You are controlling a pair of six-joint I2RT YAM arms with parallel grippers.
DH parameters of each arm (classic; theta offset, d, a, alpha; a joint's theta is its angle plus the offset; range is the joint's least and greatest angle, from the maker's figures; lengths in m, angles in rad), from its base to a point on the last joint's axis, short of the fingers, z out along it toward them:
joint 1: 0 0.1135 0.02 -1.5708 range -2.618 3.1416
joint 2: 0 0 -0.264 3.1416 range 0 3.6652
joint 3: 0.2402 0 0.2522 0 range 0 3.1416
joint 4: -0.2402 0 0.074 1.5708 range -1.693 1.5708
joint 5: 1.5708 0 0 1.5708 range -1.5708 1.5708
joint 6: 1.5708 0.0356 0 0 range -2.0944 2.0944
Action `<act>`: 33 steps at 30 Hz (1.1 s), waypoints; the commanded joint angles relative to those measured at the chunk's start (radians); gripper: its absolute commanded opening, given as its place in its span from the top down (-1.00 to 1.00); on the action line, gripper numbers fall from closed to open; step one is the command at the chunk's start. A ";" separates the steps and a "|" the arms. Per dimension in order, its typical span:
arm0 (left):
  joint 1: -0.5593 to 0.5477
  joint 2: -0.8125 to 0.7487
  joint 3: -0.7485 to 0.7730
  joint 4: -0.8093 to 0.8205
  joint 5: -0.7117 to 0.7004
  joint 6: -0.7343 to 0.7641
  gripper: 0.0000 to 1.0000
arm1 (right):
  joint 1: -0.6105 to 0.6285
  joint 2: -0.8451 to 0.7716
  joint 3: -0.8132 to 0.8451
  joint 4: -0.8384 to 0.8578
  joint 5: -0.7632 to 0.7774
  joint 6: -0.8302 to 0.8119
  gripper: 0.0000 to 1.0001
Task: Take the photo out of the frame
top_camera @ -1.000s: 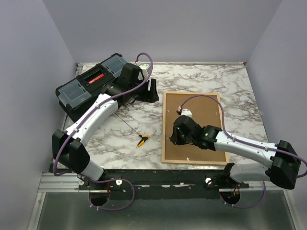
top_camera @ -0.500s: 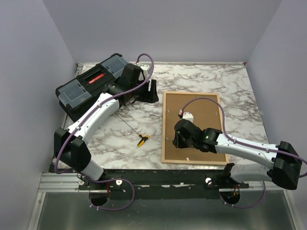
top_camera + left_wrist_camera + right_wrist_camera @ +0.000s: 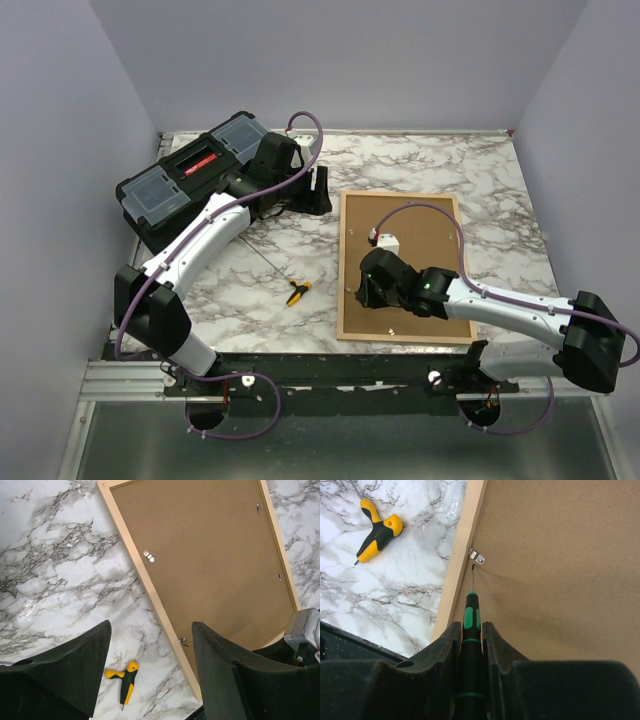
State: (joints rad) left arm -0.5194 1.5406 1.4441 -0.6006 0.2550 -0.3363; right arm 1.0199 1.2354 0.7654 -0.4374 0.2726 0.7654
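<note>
Evidently the photo is hidden and cannot be made out in any view. Marbled worktop (image 3: 480, 170). The frame (image 3: 345, 230) lies face down on its right half: pale wood rim, plain brown backing board (image 3: 425, 245) filling it, right arm covering part. Black toolbox (image 3: 185, 180) far left, partly behind the left arm. Left tool (image 3: 151, 627) spread, holding nothing. Right tool (image 3: 470, 627) pinching a green screwdriver (image 3: 470, 611). Yellow-black T-handle driver (image 3: 123, 677) lies left of the frame. Screwdriver tip sits at a small metal clip (image 3: 477, 556) on the left rail.
</note>
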 commanded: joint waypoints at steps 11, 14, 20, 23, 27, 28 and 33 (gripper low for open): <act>-0.007 0.015 0.029 -0.007 -0.004 0.012 -0.35 | 0.008 0.023 -0.001 0.041 0.119 -0.002 0.99; -0.008 0.015 0.028 -0.007 -0.003 0.013 -0.35 | 0.008 0.016 -0.011 0.055 0.142 0.004 0.99; -0.010 0.017 0.029 -0.007 0.000 0.011 -0.35 | 0.008 0.012 -0.015 0.043 0.203 0.035 0.99; -0.010 0.019 0.028 -0.006 0.000 0.011 -0.35 | 0.008 0.011 -0.012 0.032 0.216 0.043 0.99; -0.010 0.022 0.030 -0.007 0.001 0.011 -0.35 | 0.009 -0.015 -0.005 0.031 0.183 0.044 0.99; -0.010 0.021 0.029 -0.007 0.002 0.011 -0.35 | 0.008 -0.035 -0.009 0.041 0.168 0.036 0.99; -0.013 0.022 0.022 -0.001 0.003 0.004 -0.36 | 0.008 -0.201 -0.022 0.025 0.215 0.019 0.99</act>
State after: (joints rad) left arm -0.5259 1.5566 1.4452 -0.6022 0.2550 -0.3363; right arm 1.0275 1.1488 0.7460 -0.4042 0.4263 0.7925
